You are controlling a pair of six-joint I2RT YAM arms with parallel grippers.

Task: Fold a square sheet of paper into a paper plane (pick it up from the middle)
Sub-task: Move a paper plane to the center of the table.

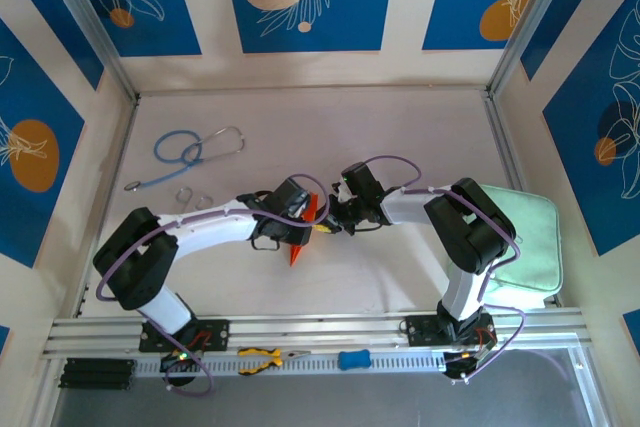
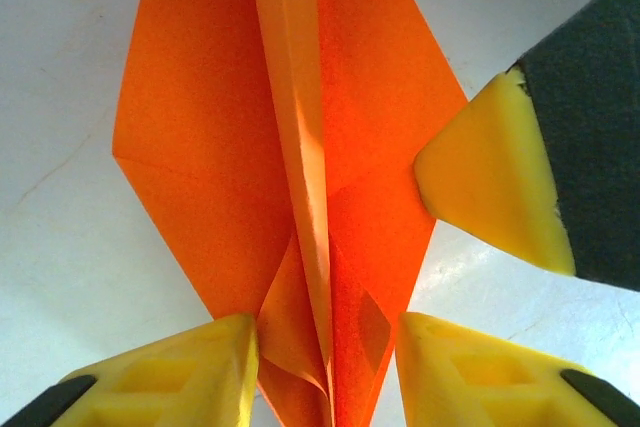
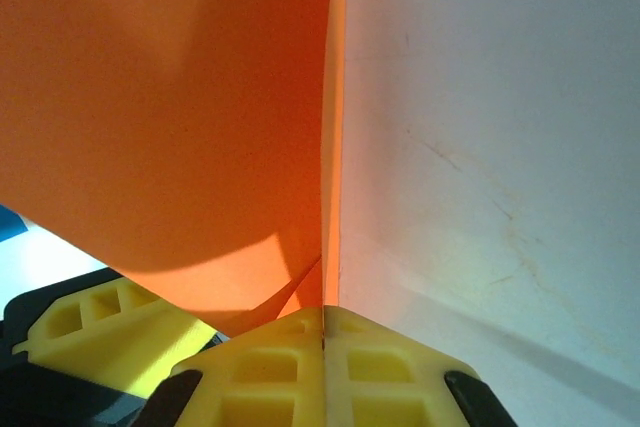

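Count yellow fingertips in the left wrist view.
3. The left gripper has two, bottom left and bottom right, flanking the paper plane. The right gripper shows one at the plane's right edge; its partner may be hidden.

1. L arm (image 1: pixel 200 232): reaches in from near left, elbow bent, wrist mid-table.
2. L gripper (image 2: pixel 325 372): jaws part-open, one finger each side of paper plane (image 2: pixel 210 157).
3. R arm (image 1: pixel 440 209): bent back from near right, wrist pointing left.
4. R gripper (image 3: pixel 323 347): jaws closed tight, pinching plane's edge, just beside L fingertips.

White-and-black arms (image 1: pixel 210 229), purple cables (image 1: pixel 395 158), yellow fingers (image 2: pixel 470 377).
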